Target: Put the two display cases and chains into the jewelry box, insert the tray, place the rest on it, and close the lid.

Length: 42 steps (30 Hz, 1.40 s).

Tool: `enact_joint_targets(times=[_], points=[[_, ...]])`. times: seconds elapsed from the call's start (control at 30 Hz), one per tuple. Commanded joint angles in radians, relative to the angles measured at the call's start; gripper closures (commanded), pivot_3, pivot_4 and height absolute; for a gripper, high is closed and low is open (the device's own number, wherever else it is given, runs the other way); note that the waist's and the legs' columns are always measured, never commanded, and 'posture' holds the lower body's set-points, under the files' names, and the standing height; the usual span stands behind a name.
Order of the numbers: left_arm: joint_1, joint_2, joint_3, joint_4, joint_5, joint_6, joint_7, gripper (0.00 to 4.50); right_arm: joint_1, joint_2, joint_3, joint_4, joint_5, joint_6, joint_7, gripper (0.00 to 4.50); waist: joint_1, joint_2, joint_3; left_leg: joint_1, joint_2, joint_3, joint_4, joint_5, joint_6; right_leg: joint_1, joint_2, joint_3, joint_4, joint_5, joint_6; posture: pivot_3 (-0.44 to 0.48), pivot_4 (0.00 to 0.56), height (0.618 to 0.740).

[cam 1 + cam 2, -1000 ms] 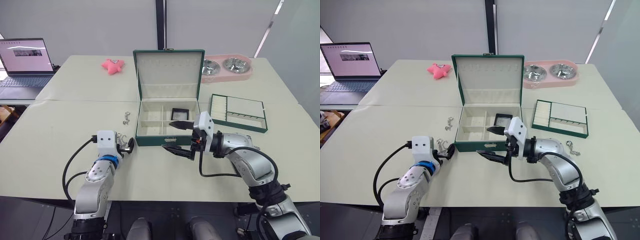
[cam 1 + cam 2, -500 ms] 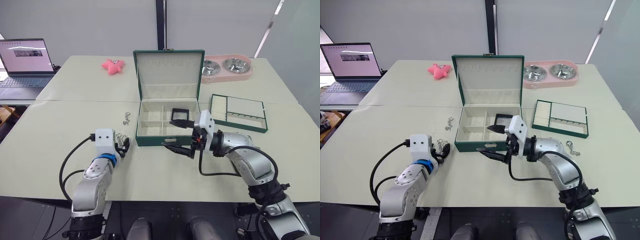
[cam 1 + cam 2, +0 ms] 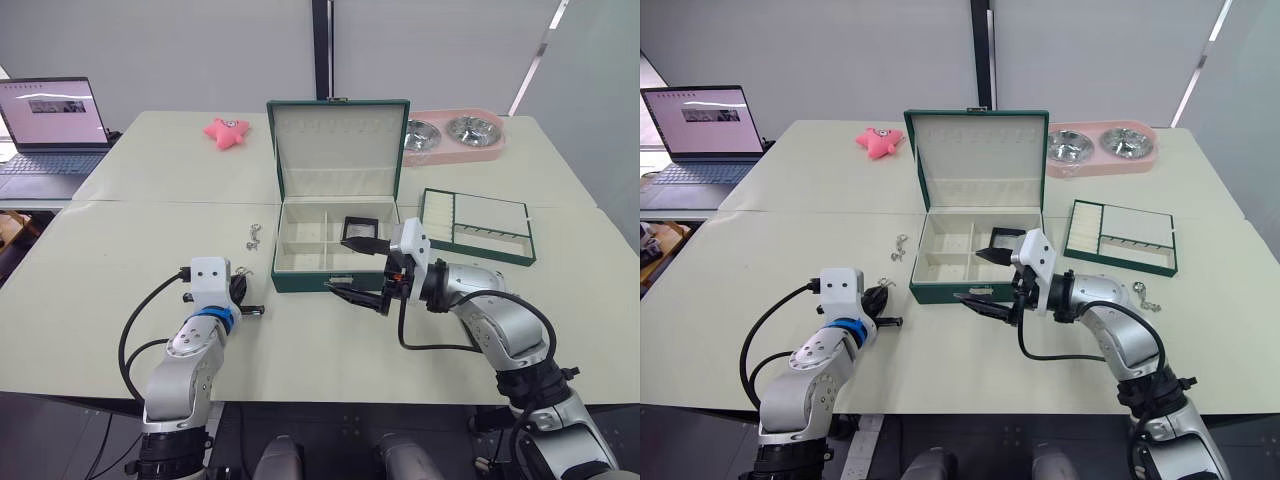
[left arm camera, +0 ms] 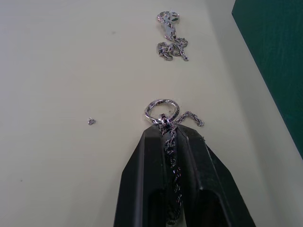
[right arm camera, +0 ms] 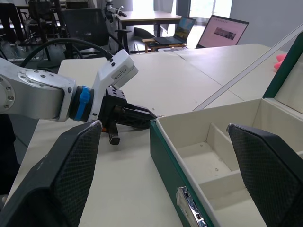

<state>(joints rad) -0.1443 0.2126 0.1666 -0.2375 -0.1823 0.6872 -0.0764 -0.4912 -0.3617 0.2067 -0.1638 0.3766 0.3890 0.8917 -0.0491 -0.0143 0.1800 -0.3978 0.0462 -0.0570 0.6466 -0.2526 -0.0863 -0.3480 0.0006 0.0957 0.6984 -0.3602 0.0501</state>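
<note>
My left gripper is shut on a silver chain on the table, left of the jewelry box's front corner; the chain's ring pokes out past the fingertips. A second chain lies further ahead on the table, and another chain lies at the right. The box stands open with its lid upright, and a black-framed display case lies in its back right compartment. The tray sits to the right of the box. My right gripper hovers open at the box's front wall, holding nothing.
A laptop stands at the far left. A pink star toy lies behind the box to the left, and a pink double bowl behind it to the right. A tiny loose metal bit lies near the held chain.
My left gripper has gone from open to shut on the chain in front of it. The right arm has barely moved.
</note>
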Motion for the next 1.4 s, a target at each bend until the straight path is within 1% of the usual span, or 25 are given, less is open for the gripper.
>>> enact_joint_targets(times=[0.03,0.17,0.33,0.6,0.67,0.77,0.9,1.17,1.4], points=[[0.029,-0.007,-0.002,0.054,0.001,0.053,0.003,4.45,-0.019,0.008,-0.029,-0.015,0.017,-0.018,-0.003,0.0,0.0,0.0,0.0,0.0,0.0,0.0,0.0,0.0,0.0,0.0,0.0,0.0,0.0,0.0,0.0,0.0,0.15,0.74],[0.016,-0.022,0.022,0.012,-0.01,0.053,0.022,4.45,-0.022,0.008,-0.036,-0.008,0.014,-0.025,-0.004,0.0,0.0,0.0,0.0,0.0,0.0,0.0,0.0,0.0,0.0,0.0,0.0,0.0,0.0,0.0,0.0,0.0,0.15,0.74],[-0.006,-0.023,0.027,-0.088,-0.024,0.111,0.034,4.45,-0.036,0.004,-0.05,0.0,0.015,-0.027,0.0,0.0,-0.001,0.0,0.0,-0.001,0.0,0.0,0.0,0.0,0.0,-0.001,0.0,0.0,0.0,0.0,0.0,0.0,0.15,0.74],[-0.042,0.011,0.075,-0.303,-0.062,0.291,0.043,4.45,-0.07,-0.003,-0.087,-0.008,0.055,0.005,0.011,0.0,0.0,-0.005,0.003,-0.003,0.0,0.0,0.0,0.0,0.0,-0.002,0.0,0.0,-0.001,0.0,0.0,0.0,0.15,0.74],[-0.068,0.018,0.088,-0.341,-0.075,0.337,0.047,4.45,-0.075,-0.006,-0.09,-0.007,0.061,0.01,0.012,0.0,0.0,-0.005,0.003,-0.003,0.0,0.0,0.0,0.0,0.0,-0.002,0.0,0.0,-0.001,0.0,0.0,0.0,0.15,0.74],[-0.148,0.029,0.096,-0.393,-0.098,0.411,0.047,4.45,-0.081,-0.011,-0.092,-0.002,0.065,0.01,0.014,0.0,0.001,-0.005,0.003,-0.003,0.0,0.0,0.0,0.0,0.0,-0.002,0.0,0.0,-0.001,0.0,0.0,0.0,0.15,0.74],[-0.24,0.022,0.088,-0.417,-0.116,0.472,0.051,4.45,-0.087,-0.015,-0.094,0.012,0.061,0.003,0.017,0.0,0.002,-0.006,0.003,-0.003,0.0,0.0,0.0,0.0,0.0,-0.002,0.0,0.0,-0.001,0.0,0.0,0.0,0.15,0.74],[-0.361,0.012,0.085,-0.431,-0.153,0.545,0.036,4.45,-0.088,-0.028,-0.121,0.026,0.057,-0.007,0.008,0.0,0.001,-0.006,0.004,-0.003,0.0,0.0,-0.001,0.0,0.0,-0.003,0.0,0.0,-0.001,0.0,0.0,0.0,0.15,0.74],[-0.396,0.001,0.033,-0.381,-0.167,0.527,0.005,4.45,-0.072,-0.047,-0.147,0.019,0.051,-0.01,-0.008,0.0,0.0,-0.006,0.004,-0.003,0.0,0.0,-0.001,0.001,-0.002,-0.003,0.0,0.0,-0.001,0.0,0.0,0.0,0.15,0.74]])
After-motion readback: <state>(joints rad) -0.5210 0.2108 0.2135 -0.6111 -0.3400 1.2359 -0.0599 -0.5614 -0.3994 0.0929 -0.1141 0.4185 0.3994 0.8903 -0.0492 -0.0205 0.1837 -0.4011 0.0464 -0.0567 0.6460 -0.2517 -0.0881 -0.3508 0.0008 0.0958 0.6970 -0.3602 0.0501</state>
